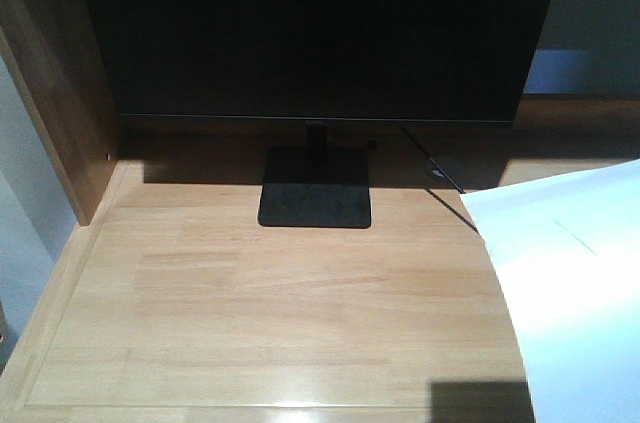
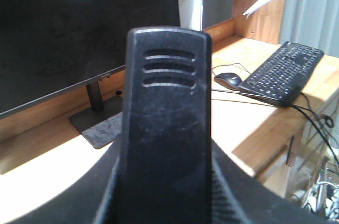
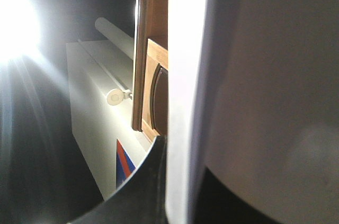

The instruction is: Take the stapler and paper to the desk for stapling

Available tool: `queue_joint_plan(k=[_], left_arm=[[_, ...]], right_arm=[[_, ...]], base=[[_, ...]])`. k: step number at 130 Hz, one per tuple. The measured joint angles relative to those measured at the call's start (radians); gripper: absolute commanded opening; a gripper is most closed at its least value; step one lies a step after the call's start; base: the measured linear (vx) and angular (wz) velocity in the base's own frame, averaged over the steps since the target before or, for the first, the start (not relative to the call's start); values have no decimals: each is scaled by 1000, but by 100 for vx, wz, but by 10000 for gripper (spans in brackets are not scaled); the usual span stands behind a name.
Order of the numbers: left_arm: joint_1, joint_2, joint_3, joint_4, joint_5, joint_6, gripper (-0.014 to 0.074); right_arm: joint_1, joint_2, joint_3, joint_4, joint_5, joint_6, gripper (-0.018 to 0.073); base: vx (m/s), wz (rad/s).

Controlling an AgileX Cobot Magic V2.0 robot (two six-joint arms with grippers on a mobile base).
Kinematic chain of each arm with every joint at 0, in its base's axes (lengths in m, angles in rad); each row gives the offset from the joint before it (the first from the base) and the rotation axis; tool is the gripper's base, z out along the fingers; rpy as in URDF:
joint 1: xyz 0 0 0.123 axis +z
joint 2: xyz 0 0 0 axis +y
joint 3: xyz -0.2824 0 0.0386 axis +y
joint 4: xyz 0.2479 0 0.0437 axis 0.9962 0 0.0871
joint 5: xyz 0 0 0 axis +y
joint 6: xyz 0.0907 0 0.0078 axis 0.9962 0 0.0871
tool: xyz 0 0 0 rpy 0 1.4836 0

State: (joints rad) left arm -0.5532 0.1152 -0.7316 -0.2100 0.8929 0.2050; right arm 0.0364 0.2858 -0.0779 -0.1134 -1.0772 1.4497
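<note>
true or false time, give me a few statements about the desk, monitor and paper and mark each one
1. The monitor screen is dark. True.
2. The paper lies flat in the middle of the desk. False: in the front view it comes in curved from the right side.
3. A keyboard and a mouse sit side by side on the desk. True.
4. The keyboard is white. False: it is black.
</note>
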Motion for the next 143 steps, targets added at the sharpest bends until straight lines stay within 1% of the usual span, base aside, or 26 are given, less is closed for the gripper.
queue_joint_plan(k=[143], left_arm=[[0,0,0,0,0,0,-6]], right_arm=[[0,0,0,0,0,0,-6]], base=[[3,0]])
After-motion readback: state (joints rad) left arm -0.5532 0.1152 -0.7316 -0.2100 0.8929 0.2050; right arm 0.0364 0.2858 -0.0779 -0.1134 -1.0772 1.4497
